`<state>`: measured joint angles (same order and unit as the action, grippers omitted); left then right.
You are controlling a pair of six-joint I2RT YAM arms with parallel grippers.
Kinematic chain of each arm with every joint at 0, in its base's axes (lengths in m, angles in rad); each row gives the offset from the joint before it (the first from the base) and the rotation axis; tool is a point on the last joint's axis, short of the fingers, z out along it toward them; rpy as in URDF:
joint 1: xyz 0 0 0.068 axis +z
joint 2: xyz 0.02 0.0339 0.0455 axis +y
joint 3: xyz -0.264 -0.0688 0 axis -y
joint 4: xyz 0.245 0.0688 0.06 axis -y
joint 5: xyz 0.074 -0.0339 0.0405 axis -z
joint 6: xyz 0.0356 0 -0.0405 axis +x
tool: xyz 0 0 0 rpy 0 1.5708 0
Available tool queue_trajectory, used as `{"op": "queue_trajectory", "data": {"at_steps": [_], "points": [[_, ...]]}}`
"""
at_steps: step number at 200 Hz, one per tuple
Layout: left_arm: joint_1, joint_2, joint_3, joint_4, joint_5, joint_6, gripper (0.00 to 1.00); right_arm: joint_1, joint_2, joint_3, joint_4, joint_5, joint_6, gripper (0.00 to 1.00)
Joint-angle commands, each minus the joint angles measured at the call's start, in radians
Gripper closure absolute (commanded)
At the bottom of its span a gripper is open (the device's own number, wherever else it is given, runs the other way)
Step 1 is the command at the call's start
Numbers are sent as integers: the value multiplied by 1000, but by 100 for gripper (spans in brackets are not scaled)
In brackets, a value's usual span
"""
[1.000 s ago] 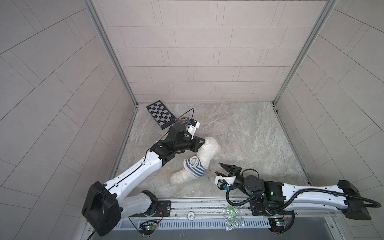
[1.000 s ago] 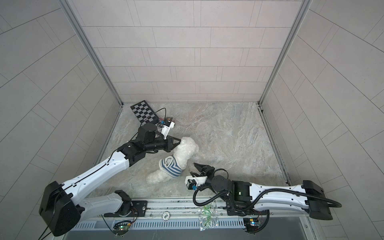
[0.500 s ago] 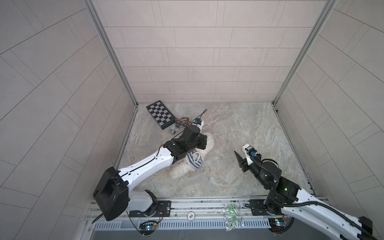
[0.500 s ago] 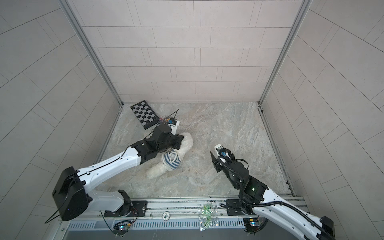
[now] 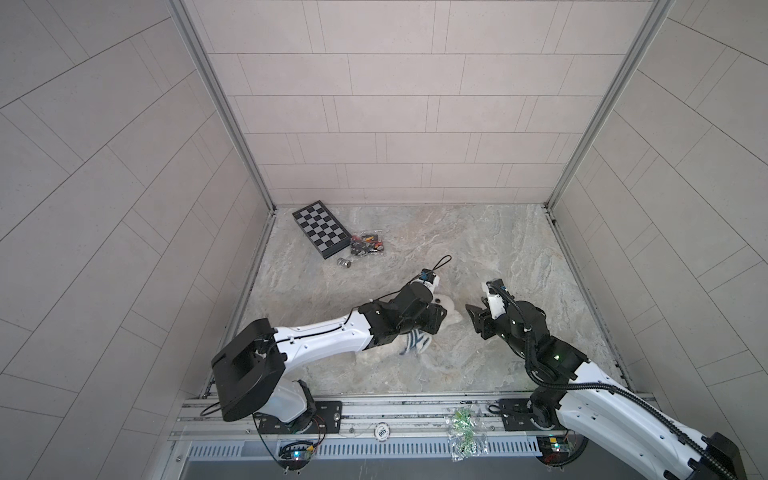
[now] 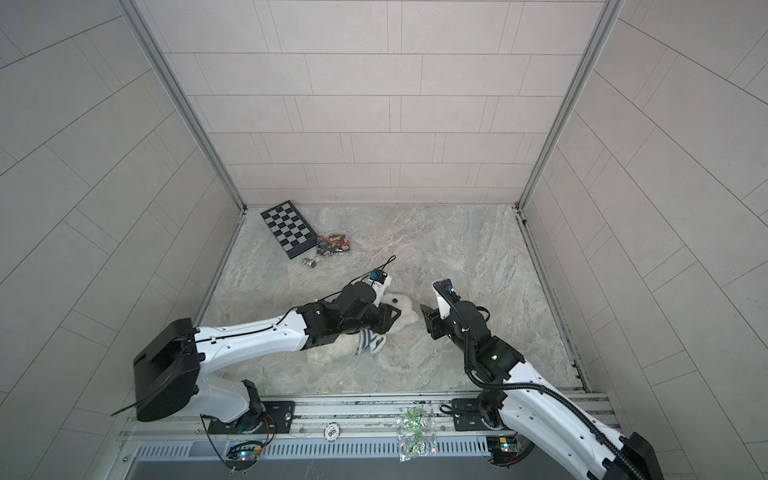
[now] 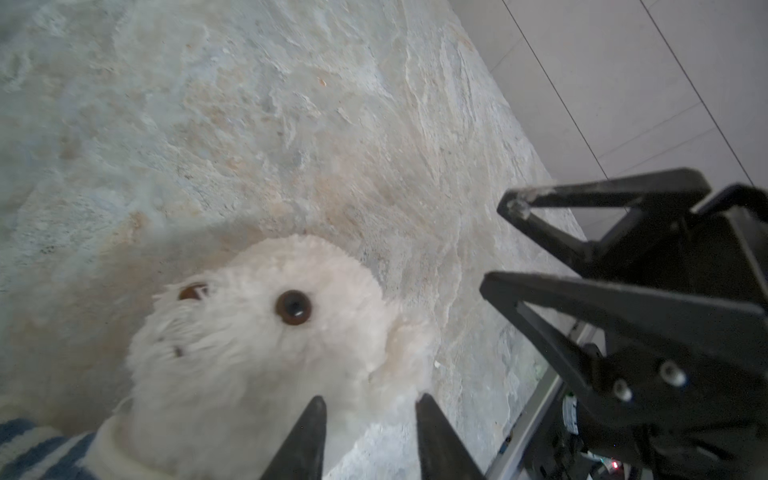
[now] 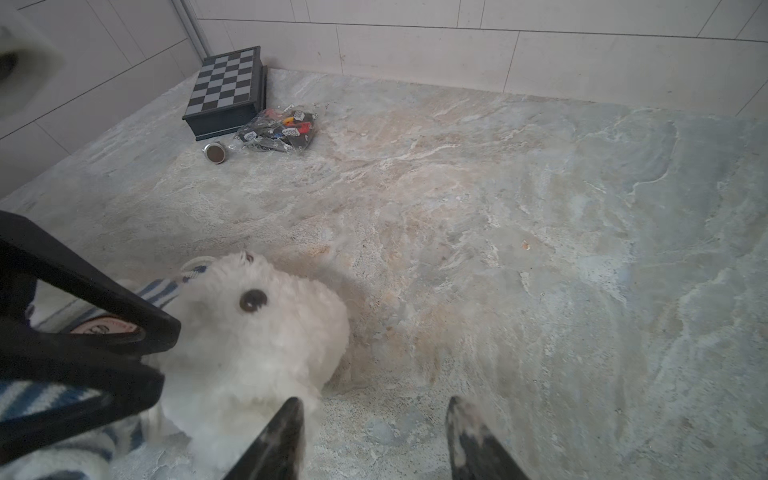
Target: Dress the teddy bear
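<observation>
Since one second ago the right arm has lifted from its low place along the front rail and now stands at the right of the worktop [image 5: 519, 249], and the left arm has reached further toward the middle, bringing the teddy bear [image 5: 451, 315] along with it. The left hand [image 5: 437, 320] was clenched then; now its fingers stand apart, and the left wrist view shows only fur and stone between the two tips, so it is released. It hovers just over the bear's neck, close to the collar of the striped shirt [image 5: 415, 344]. The right hand [image 5: 473, 320] is also released, with its fingers spread and nothing between them. It points at the bear's head from the right side and is near it without touching. The two hands face each other with the head between them. The bear lies on the worktop near the middle front, in both top views mostly hidden under the left arm. Its head with one dark eye is clear in the right wrist view [image 8: 257, 345], and the blue-and-white shirt [image 8: 41, 399] is around its body. In the far left corner there is a chessboard [image 5: 320, 228]. Just beside it lie a clear bag of small pieces [image 5: 365, 245] and one small round piece [image 5: 344, 262], well apart from the bear.
</observation>
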<state>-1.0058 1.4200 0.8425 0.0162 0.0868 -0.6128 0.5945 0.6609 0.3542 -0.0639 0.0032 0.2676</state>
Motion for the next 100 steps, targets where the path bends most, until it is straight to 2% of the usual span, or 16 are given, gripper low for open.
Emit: {"op": "queue_trajectory", "data": {"at_steps": [1, 26, 54, 100], "points": [[0, -113, -50, 1, 47, -9, 54, -5, -5, 9, 10, -38, 15, 42], [14, -210, -79, -108, -23, 39, 56, -5, 16, 12, 16, -58, 7, 41], [33, -249, -107, -173, -7, 45, 66, -5, 39, 27, 12, -84, 11, 41], [20, -317, -217, -202, 7, 13, 73, -5, 75, 73, -8, -187, 19, 40]]}}
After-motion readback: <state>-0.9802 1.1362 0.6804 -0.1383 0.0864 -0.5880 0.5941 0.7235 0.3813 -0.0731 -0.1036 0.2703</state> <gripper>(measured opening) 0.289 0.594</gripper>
